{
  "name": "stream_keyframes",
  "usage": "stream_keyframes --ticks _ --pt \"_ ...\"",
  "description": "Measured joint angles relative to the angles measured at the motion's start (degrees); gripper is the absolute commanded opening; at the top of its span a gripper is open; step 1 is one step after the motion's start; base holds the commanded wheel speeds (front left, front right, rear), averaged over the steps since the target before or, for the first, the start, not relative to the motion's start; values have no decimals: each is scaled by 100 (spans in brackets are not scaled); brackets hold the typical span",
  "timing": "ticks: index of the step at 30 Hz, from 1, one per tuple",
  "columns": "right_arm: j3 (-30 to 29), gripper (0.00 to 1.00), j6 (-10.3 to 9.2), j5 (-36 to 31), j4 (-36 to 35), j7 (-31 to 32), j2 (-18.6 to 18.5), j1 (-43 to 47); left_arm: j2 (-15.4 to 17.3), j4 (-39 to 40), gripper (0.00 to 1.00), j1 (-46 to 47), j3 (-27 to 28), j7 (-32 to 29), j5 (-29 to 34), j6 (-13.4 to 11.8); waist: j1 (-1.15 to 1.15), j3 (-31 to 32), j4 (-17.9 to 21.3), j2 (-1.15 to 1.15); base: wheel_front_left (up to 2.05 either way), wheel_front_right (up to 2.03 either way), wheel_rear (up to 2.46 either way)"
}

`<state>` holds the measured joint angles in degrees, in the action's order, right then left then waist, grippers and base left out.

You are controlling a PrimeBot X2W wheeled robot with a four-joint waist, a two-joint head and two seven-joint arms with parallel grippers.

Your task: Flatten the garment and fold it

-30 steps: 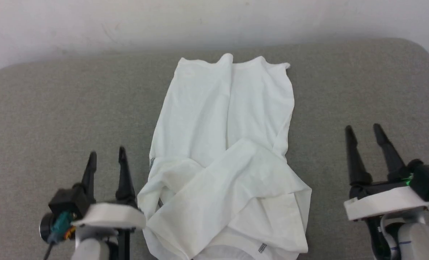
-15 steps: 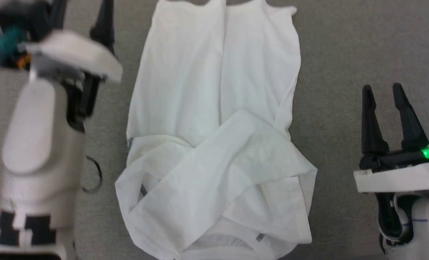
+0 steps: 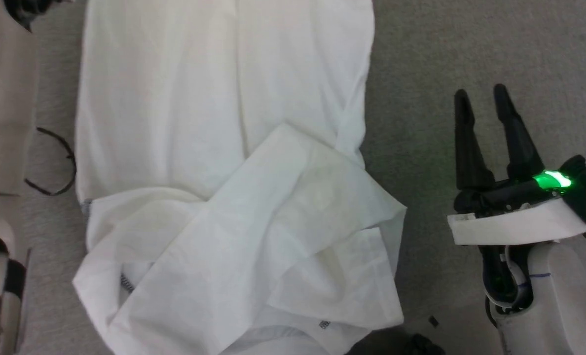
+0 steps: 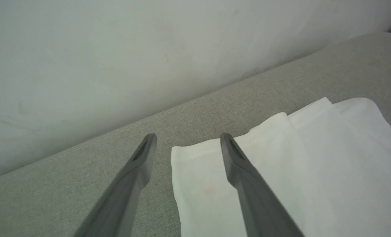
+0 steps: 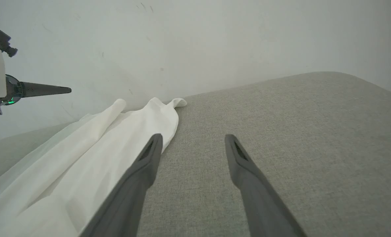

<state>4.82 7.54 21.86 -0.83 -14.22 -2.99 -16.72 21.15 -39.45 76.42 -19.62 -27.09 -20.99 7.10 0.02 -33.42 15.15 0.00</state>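
White shirt (image 3: 224,148) lies as before on the grey worktop (image 3: 446,49), sleeves crossed over its near end; the head camera has dipped closer. Left hand (image 4: 188,136) has reached forward and hovers over the far hem corner, fingers spread, empty. Right hand (image 3: 480,92) stays open and empty, just right of the shirt

— The garment (image 3: 199,123), what is it made of?
— Thin white cloth, soft and matt, finely creased.
— And beneath it?
— Grey woven upholstery (image 3: 470,49), coarse and matt. The right gripper (image 3: 480,92) looks like matt black plastic.
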Motion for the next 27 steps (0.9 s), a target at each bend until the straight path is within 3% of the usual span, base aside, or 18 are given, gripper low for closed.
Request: stream_keyframes --ticks 9,13,14,15,16,21,24,27 --pt "174 100 0 271 30 -49 -2 -91 675 -693 100 358 -587 -1281 -388 1 -2 -508 709 0 0 0 0" --pt "151 100 0 294 -24 -51 -4 -84 824 -822 100 759 -705 -2195 -481 1 -4 -655 941 0 0 0 0" --pt "142 100 0 294 -27 -51 -3 -83 822 -835 88 848 -693 -2443 -547 0 -4 -684 983 0 0 0 0" --pt "134 100 0 294 -27 -51 -4 -82 831 -836 53 912 -671 -2606 -617 -3 -5 -712 1013 0 0 0 0" --pt "127 100 0 294 -25 -51 -4 -82 832 -827 3 948 -652 -2738 -675 -14 -4 -739 1033 0 0 0 0" --pt "126 100 0 299 -22 -51 -4 -90 780 -581 0 876 -624 -2875 -787 -122 -2 -770 1002 0 0 0 0" --pt "89 100 0 254 -4 -51 -3 -148 783 -370 0 624 -603 -2477 -795 -168 -1 -718 915 0 0 0 0" --pt "21 100 0 234 107 -51 -2 -369 746 -181 0 227 -550 -1706 -775 -323 0 -622 800 0 0 0 0"
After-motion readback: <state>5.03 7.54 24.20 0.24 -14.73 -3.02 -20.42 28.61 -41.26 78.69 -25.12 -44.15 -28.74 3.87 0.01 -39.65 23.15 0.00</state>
